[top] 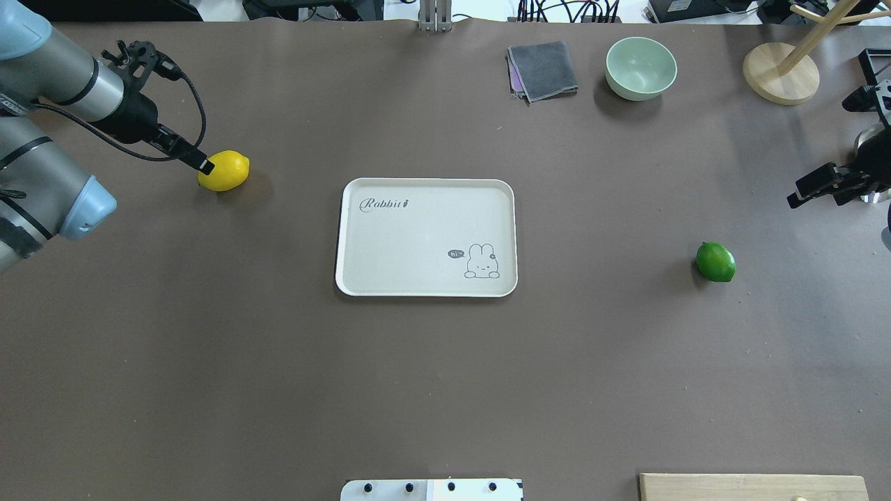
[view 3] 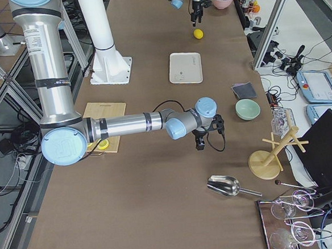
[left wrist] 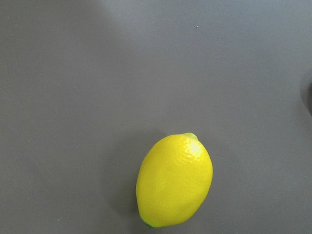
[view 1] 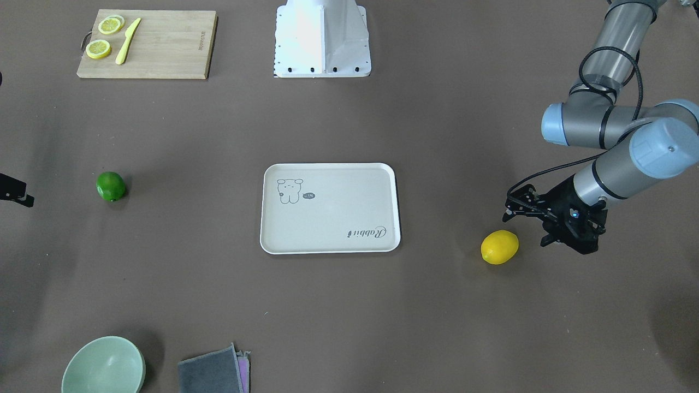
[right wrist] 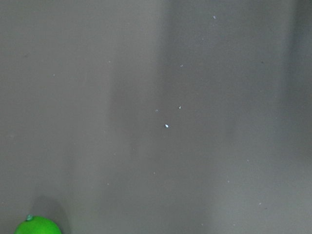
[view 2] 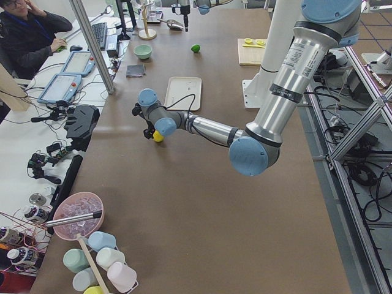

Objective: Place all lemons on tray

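Closest to the robot's base, the wooden cutting board [view 1: 146, 43] carries the flat lemon slices [view 1: 98, 49], which are no part of the job. Further out, the Rabbit tray [top: 418, 240] lies at mid-table with nothing on it. The green lemon [top: 715, 262] rests on bare table well off to its right. The right gripper [top: 814, 186] hangs beyond that fruit, and its jaws stand wide open. A little farther, the yellow lemon [top: 223, 170] lies well apart on the tray's left. The left gripper [top: 198, 161] sits just beside it, its jaws equally wide open. In the wrist view the fruit sits low and off-centre, so a descent from here would likely clip its side and send the glossy oval rolling. Farthest off stand a pale green bowl [top: 640, 67] and a folded grey cloth [top: 543, 69]
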